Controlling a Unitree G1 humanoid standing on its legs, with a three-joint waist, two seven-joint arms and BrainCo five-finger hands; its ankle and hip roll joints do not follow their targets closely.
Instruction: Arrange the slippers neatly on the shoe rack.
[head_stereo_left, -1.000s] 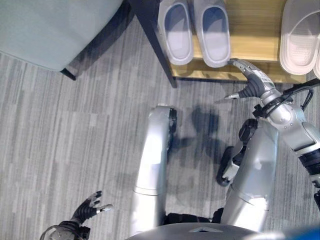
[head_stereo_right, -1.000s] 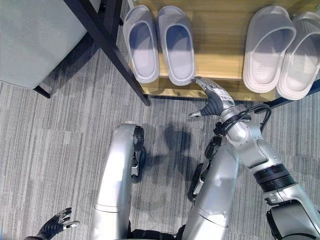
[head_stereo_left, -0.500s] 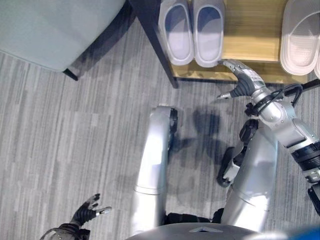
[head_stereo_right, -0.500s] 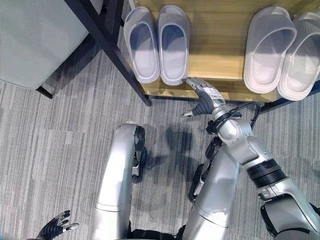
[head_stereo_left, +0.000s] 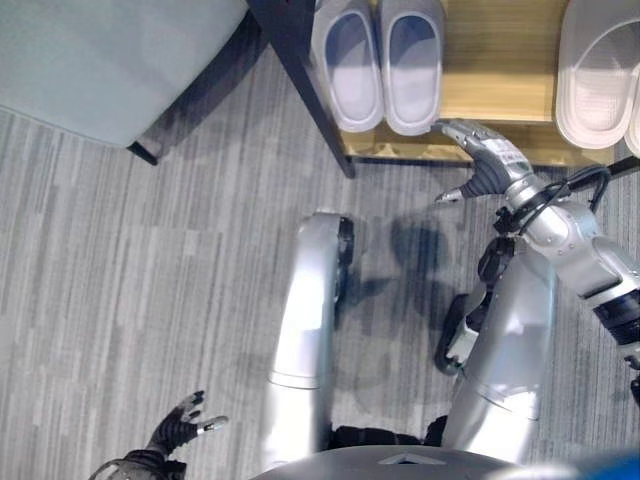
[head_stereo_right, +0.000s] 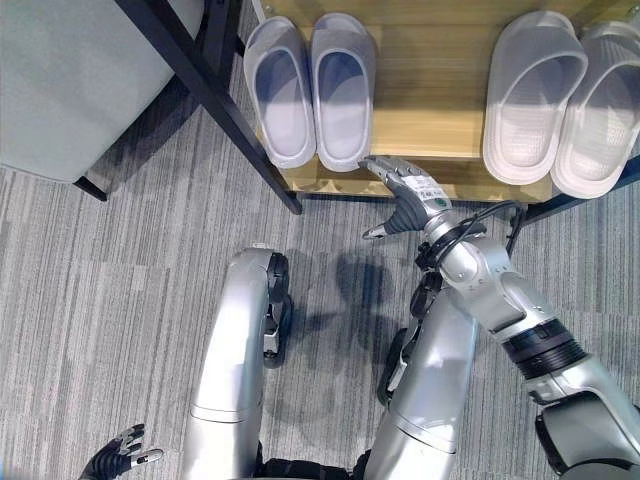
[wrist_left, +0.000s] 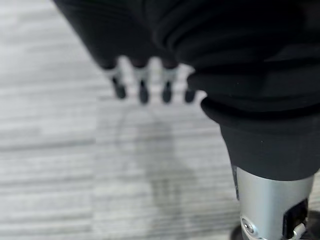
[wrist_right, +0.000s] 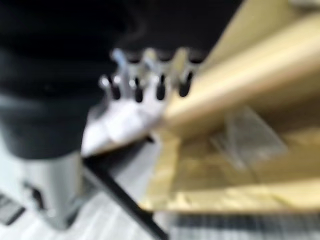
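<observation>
Grey striped carpet (head_stereo_right: 130, 270), pale armchair (head_stereo_right: 70, 80)

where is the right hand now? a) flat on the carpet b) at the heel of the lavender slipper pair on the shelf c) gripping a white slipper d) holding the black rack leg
b: the right hand has straight fingers at the heel of the lavender slippers on the wooden shelf, holding nothing.

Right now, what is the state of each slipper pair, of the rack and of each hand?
Grey slipper pair: on the shoe rack, side by side, touching, toes pointing away from the robot.
White slipper pair: on the rack, side by side, touching.
Shoe rack: wooden shelf carrying both pairs.
Right hand: open, fingertips at the heel of the grey pair.
Left hand: open, idle, low above the carpet.
</observation>
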